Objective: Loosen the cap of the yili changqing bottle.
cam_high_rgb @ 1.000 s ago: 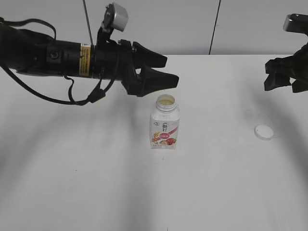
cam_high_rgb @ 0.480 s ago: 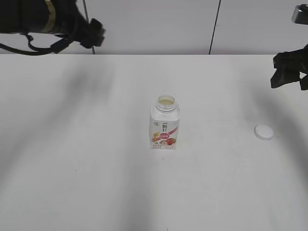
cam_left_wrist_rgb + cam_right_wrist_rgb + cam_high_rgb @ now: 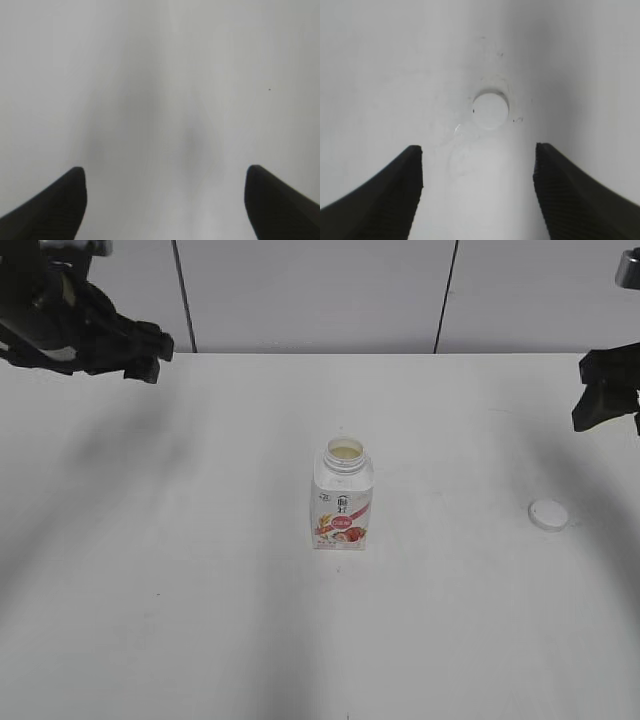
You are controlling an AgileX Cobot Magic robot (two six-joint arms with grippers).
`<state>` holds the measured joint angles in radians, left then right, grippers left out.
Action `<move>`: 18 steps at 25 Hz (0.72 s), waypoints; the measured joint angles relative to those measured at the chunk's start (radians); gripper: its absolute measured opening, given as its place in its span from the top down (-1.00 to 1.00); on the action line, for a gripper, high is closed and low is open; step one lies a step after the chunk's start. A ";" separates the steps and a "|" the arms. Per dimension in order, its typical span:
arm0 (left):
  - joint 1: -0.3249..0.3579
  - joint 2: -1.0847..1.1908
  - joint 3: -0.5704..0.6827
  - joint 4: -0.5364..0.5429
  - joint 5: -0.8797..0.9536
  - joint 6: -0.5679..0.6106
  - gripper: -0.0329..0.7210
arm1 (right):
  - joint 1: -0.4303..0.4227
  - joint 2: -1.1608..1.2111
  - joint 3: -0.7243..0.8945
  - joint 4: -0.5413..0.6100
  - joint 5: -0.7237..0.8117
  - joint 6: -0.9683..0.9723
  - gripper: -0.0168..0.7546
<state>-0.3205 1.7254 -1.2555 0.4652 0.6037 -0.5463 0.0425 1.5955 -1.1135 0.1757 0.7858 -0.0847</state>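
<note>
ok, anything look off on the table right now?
Nothing spilled or tipped. The bottle stands upright mid-table with its neck open, and the cap lies by itself on the table well to its right. The left hand and right hand are both open, empty and clear of both.

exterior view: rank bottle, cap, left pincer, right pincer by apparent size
1. Left pincer, with the arm behind it; cropped and nearer the camera, so true size is unsure.
2. Bottle and right pincer look close; the pincer is cut off by the frame, so no ranking.
3. Cap, clearly smallest.
</note>
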 joint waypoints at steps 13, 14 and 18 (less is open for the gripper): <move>0.139 -0.018 -0.147 -0.265 0.581 0.256 -0.64 | 0.000 -0.064 -0.006 -0.001 0.346 0.000 -0.46; 0.139 -0.018 -0.147 -0.271 0.597 0.268 -0.64 | 0.000 -0.071 -0.006 0.000 0.382 0.000 -0.46; 0.139 -0.044 -0.145 -0.335 0.610 0.307 -0.64 | 0.000 -0.099 -0.006 0.000 0.423 0.000 -0.46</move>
<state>-0.1816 1.6816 -1.4008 0.1304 1.2134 -0.2393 0.0425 1.4961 -1.1192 0.1759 1.2085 -0.0848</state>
